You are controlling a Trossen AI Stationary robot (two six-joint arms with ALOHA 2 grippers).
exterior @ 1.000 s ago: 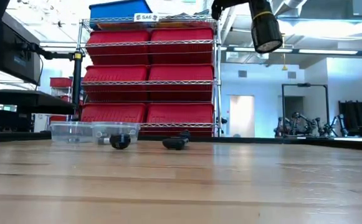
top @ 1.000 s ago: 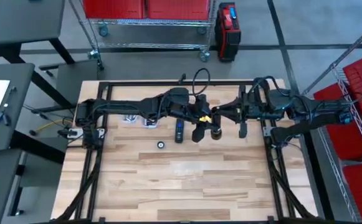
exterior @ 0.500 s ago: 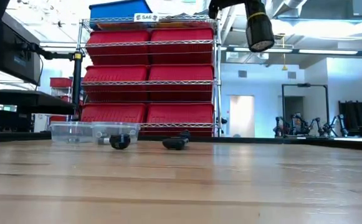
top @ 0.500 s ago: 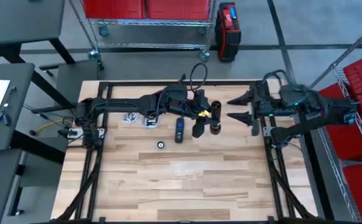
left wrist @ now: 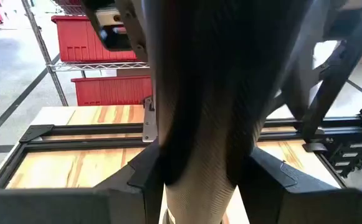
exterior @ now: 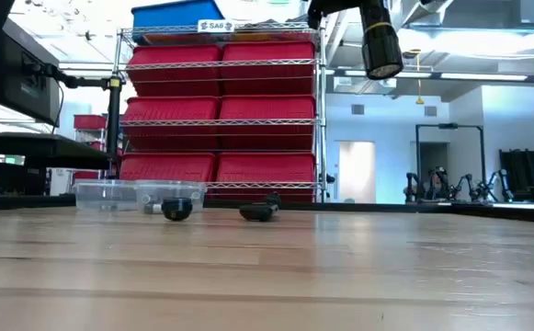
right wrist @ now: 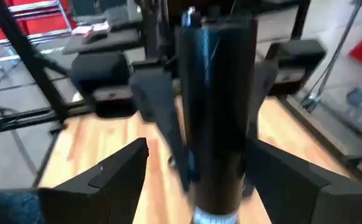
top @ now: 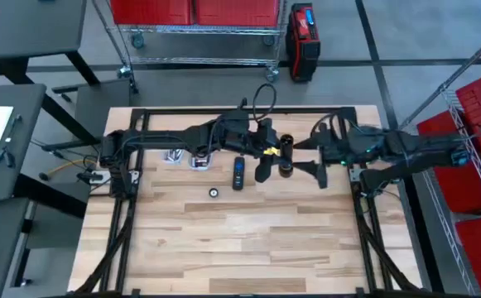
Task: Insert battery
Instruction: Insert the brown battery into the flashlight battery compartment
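A black flashlight hangs high above the table, also seen in the low view with its lens end lowest. My left gripper reaches in from the table's left and is shut on the flashlight. My right gripper comes from the right and is open. Its fingers stand on either side of the flashlight's body with a gap on each side. A slim black-and-blue stick lies on the table. I cannot tell whether it is the battery. My left gripper pinches the flashlight's ribbed body between its two fingers. The fingers come level from the table's left and lie across the flashlight. The flashlight is lifted clear of the table, tilted with its lens end lowest.
A small round cap lies on the wood nearer the front. Two clear containers stand at the back left, under the left arm. A black frame runs round the table's far side and both sides.
My right gripper has opened and drawn back toward the table's right edge. It has then come back toward the flashlight with its fingers apart. My left gripper has carried the flashlight a little toward the far edge, still clear of the table.
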